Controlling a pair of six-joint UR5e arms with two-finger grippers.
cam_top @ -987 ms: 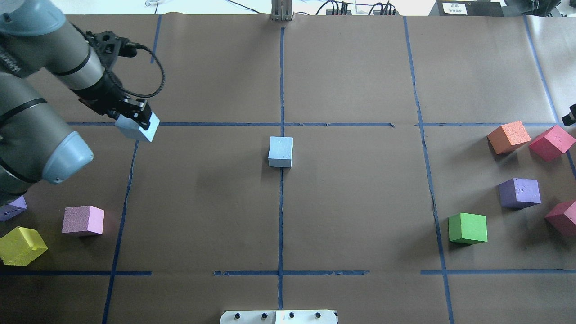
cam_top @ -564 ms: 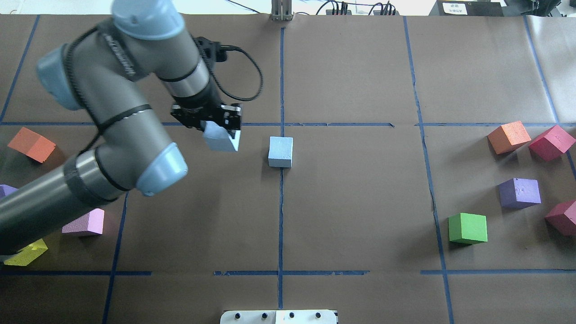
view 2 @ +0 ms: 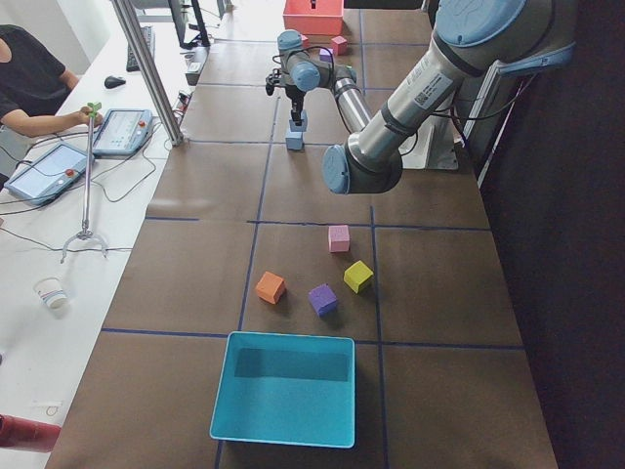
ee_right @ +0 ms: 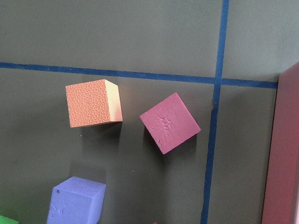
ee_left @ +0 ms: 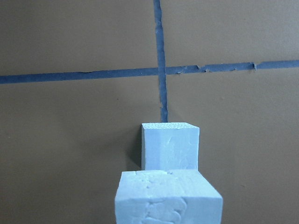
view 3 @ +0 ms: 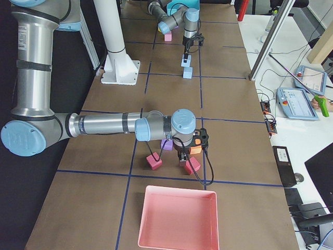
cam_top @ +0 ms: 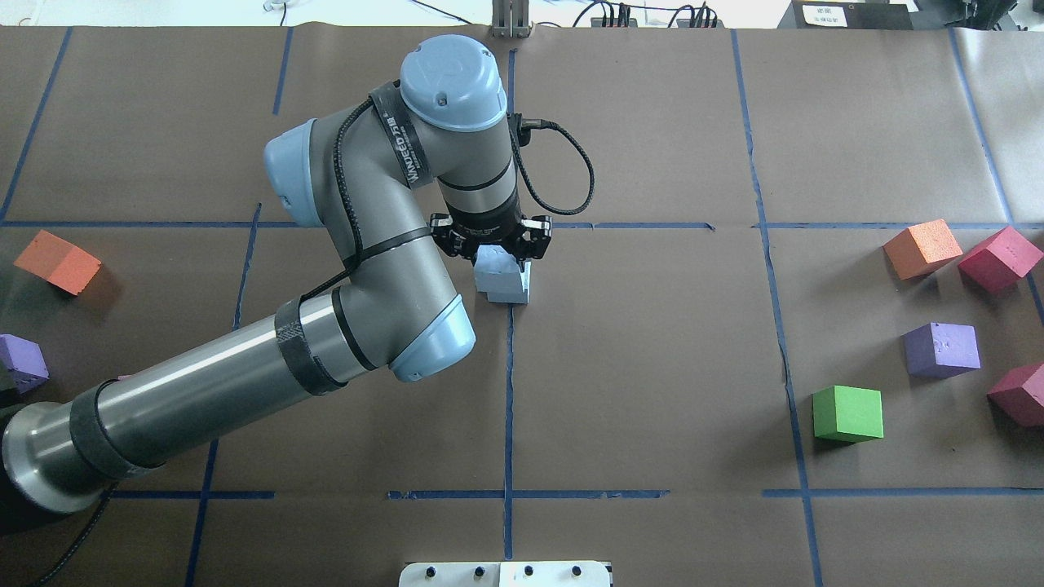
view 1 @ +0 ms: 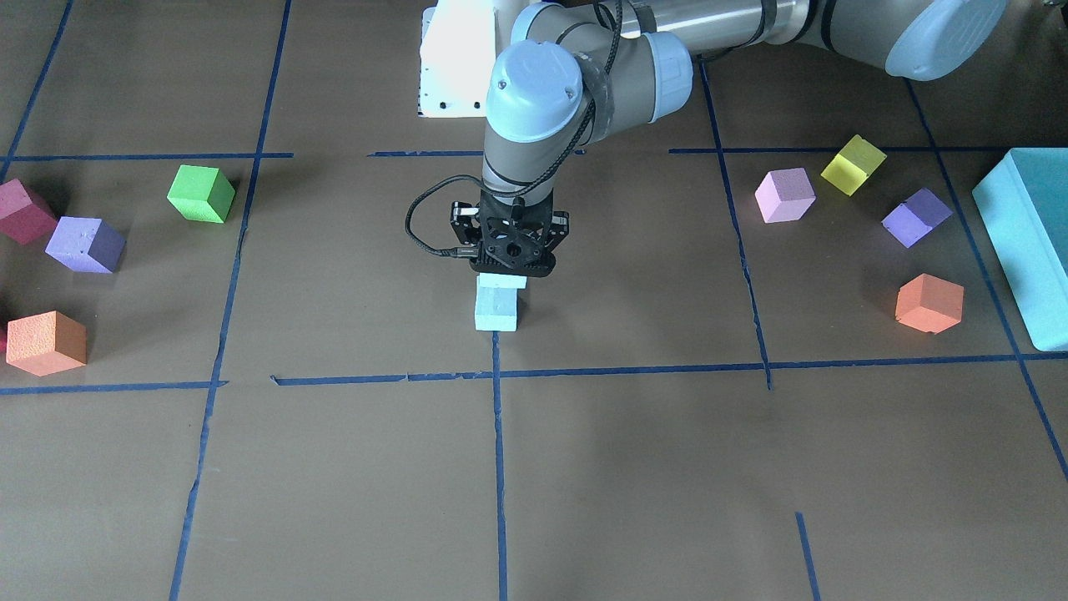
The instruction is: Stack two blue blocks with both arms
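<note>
My left gripper (cam_top: 499, 261) is shut on one pale blue block (cam_top: 496, 273) and holds it just above the second blue block (cam_top: 514, 292), which sits on the centre tape line. The front view shows the gripper (view 1: 509, 265), the held block (view 1: 501, 282) and the lower block (view 1: 496, 315) nearly in line. In the left wrist view the held block (ee_left: 168, 198) is in front of the lower one (ee_left: 170, 147). My right gripper (view 3: 190, 152) shows only in the exterior right view, over cubes at the table's right end; I cannot tell whether it is open.
Orange (cam_top: 922, 247), crimson (cam_top: 999, 258), purple (cam_top: 942, 349) and green (cam_top: 848, 413) cubes lie at the right. Orange (cam_top: 59, 261) and purple (cam_top: 20, 361) cubes lie at the left. A teal box (view 1: 1022, 242) and a pink tray (view 3: 177, 219) stand at the table's ends.
My left arm has carried the blue block rightwards from the left side to just over the centre blue block. The centre block has not moved.
</note>
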